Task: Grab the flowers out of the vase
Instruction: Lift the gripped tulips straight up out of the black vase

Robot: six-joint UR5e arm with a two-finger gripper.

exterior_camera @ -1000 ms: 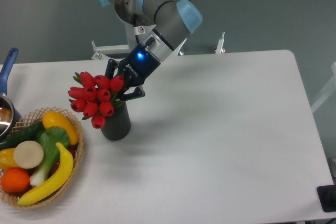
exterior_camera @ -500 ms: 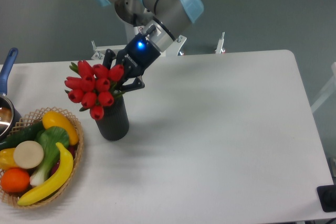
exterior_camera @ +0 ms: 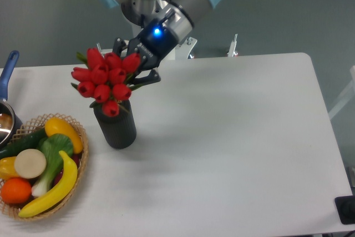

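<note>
Here the hand (exterior_camera: 135, 66), a dark two-finger unit with a lit blue lamp on its body, reaches down from the arm at 12 o'clock and is closed around the flowers (exterior_camera: 105, 80) just behind the buds, its fingers (exterior_camera: 148, 77) showing on either side of the bunch. The flowers, a tight cluster of red tulip buds with a few green leaf tips, sit directly above the mouth of the vase (exterior_camera: 116, 128), tilted toward 10 o'clock; the lowest bud overlaps the rim, and whether the stems are still inside cannot be told. The vase, a short dark cylinder, stands upright on the white tabletop (exterior_camera: 233, 137) at about 9 o'clock from the tabletop's middle. At 8 o'clock, near the vase but apart from it, a wicker basket (exterior_camera: 77, 165) holds toy produce: a banana (exterior_camera: 52, 190), a yellow pepper (exterior_camera: 62, 130), an orange (exterior_camera: 15, 190), a cucumber (exterior_camera: 25, 141) and a leafy green vegetable (exterior_camera: 52, 156). At the 9 o'clock edge, a pot with a blue handle (exterior_camera: 6, 73) is partly cut off.
</note>
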